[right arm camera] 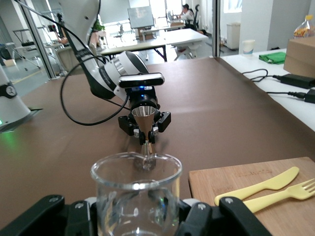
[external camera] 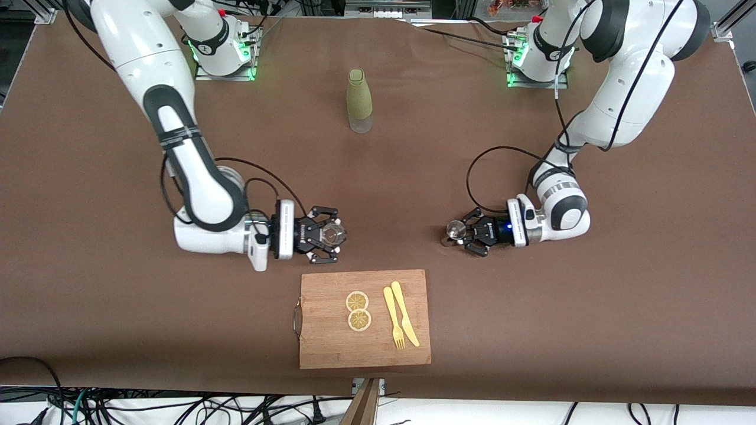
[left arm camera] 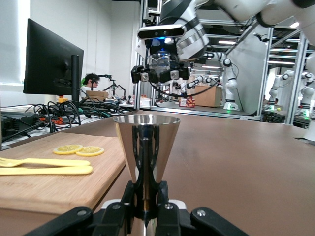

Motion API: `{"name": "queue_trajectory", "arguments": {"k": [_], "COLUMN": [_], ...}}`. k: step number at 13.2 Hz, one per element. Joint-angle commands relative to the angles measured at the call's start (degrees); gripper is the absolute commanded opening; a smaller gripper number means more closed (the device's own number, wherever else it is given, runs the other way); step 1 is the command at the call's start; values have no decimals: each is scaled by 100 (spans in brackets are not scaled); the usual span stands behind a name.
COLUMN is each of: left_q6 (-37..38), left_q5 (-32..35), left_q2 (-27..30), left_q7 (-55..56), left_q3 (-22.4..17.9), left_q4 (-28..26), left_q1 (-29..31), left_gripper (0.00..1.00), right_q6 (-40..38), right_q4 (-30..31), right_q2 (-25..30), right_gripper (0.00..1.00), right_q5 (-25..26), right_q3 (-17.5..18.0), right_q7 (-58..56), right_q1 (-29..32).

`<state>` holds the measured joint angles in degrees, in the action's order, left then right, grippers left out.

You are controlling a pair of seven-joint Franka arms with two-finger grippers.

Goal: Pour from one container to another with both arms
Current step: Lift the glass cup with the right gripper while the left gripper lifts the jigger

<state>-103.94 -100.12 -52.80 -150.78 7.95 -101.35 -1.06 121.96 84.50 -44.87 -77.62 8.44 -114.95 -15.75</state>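
Observation:
My right gripper [external camera: 333, 235] is shut on the tiny clear glass cup [external camera: 334, 234], which it holds upright above the brown table, just off the cutting board's edge that faces the robots. In the right wrist view the cup [right arm camera: 136, 196] fills the space between the fingers. My left gripper [external camera: 458, 231] is shut on the waist of the silver metal jigger [external camera: 455, 229], which is upright and low over the table toward the left arm's end. Its upper cone [left arm camera: 146, 142] rises from the jaws. The two vessels face each other, well apart.
A wooden cutting board [external camera: 331, 345] lies near the front edge with two lemon slices [external camera: 358, 310], a yellow knife [external camera: 404, 313] and a yellow fork [external camera: 393, 319]. The tall olive-green sleeved bottle [external camera: 359, 100] stands mid-table near the robots' bases.

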Motion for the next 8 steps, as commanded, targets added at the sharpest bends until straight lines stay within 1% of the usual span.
{"name": "queue_trajectory", "arguments": {"k": [1, 3, 4, 6, 8], "left_q6": [-590, -986, -1135, -1434, -1715], "left_q5": [-289, -402, -551, -727, -834], "left_q2": [165, 165, 156, 156, 165], "left_q7": [-92, -92, -101, -119, -136], "left_q3": [328, 601, 689, 743, 970], "left_q4": [-122, -113, -122, -122, -113], "left_q1": [-35, -35, -44, -228, -281], "left_gripper": [0, 0, 0, 0, 0], "right_q6": [520, 880, 995, 1136, 1452], "right_q4": [-170, -189, -189, -197, -189], "right_q2": [74, 57, 57, 22, -13], "right_gripper": [0, 0, 0, 0, 0], "right_q5": [-25, -34, -25, -25, -34], "right_q3": [-53, -53, -62, -62, -62], "right_q7": [524, 666, 675, 684, 684], "right_q1": [-409, -630, -735, -885, -1087]}}
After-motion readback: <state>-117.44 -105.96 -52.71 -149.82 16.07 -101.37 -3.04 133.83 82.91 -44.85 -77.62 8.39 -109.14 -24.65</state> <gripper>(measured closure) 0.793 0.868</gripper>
